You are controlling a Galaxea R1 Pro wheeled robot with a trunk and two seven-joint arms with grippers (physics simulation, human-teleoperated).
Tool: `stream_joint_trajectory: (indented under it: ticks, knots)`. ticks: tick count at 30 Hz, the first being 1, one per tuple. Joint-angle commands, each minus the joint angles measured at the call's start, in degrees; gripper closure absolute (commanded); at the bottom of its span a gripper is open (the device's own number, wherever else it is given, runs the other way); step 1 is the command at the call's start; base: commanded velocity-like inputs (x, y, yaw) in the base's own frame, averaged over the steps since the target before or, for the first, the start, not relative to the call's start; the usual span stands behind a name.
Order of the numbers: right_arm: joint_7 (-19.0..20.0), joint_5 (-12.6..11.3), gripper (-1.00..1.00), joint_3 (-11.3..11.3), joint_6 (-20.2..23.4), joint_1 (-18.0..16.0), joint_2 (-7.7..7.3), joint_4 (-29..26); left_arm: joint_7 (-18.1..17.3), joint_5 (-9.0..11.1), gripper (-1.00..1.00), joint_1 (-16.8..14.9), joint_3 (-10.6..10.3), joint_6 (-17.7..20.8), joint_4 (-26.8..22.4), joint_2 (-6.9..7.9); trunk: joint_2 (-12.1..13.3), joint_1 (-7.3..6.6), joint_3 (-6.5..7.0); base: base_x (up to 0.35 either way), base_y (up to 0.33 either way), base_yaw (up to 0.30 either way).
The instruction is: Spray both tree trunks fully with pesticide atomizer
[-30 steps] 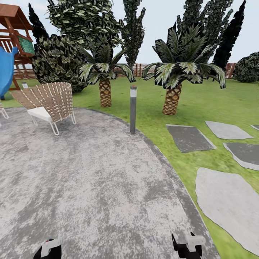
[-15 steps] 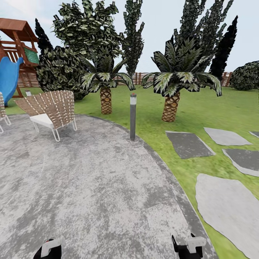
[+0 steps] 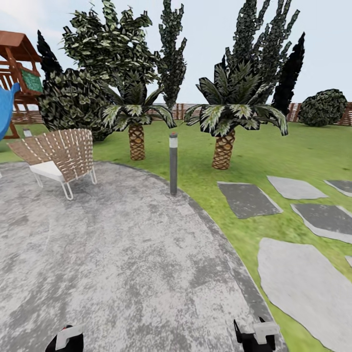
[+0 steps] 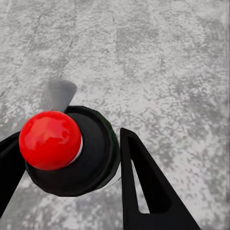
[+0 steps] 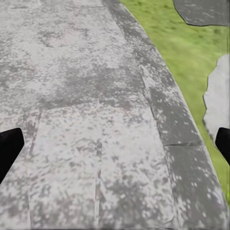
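In the left wrist view my left gripper (image 4: 67,141) is shut on the pesticide atomizer (image 4: 50,139), a black round body with a glossy red ball on top, held over grey paving. My right gripper (image 5: 117,141) is open, its black fingertips (image 5: 10,146) far apart with only paving between them. In the head view both grippers sit low at the frame's bottom, the left gripper (image 3: 66,340) and the right gripper (image 3: 254,337). The two thick-trunked trees are in view. Green lawn (image 3: 293,146) and a brown slat fence (image 3: 188,110) lie ahead.
I stand on a round grey paved patio (image 3: 122,254). A grey light post (image 3: 173,164) stands at its edge, a woven chair (image 3: 56,154) to the left. Two short palms (image 3: 224,146), dark cone trees (image 3: 288,73), a play set (image 3: 17,73) and stepping stones (image 3: 298,283) lie beyond.
The whole head view has shifted: chair, post and palms slid left and slightly down, so the camera moved. Both grippers keep their places at the frame's bottom.
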Motion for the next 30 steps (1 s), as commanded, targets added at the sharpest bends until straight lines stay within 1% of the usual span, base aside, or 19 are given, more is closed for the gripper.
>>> stream_joint_trajectory:
  ticks: [1, 18, 30]
  knots:
    - [0.0, 0.0, -1.00, 0.0, 0.0, 0.0, 0.00, 0.0, 0.0, 0.0, 1.00, 0.0, 0.0, 0.0, 0.0, 0.00, 0.4, -0.23, 0.15, 0.000, 0.000, -0.269]
    - [0.0, 0.0, -1.00, 0.0, 0.0, 0.0, 0.00, 0.0, 0.0, 0.0, 1.00, 0.0, 0.0, 0.0, 0.0, 0.00, 7.2, -3.96, 2.68, 0.000, 0.000, -0.278]
    - [0.0, 0.0, -1.00, 0.0, 0.0, 0.0, 0.00, 0.0, 0.0, 0.0, 1.00, 0.0, 0.0, 0.0, 0.0, 0.00, 7.2, -3.96, 2.31, 0.000, 0.000, -0.278]
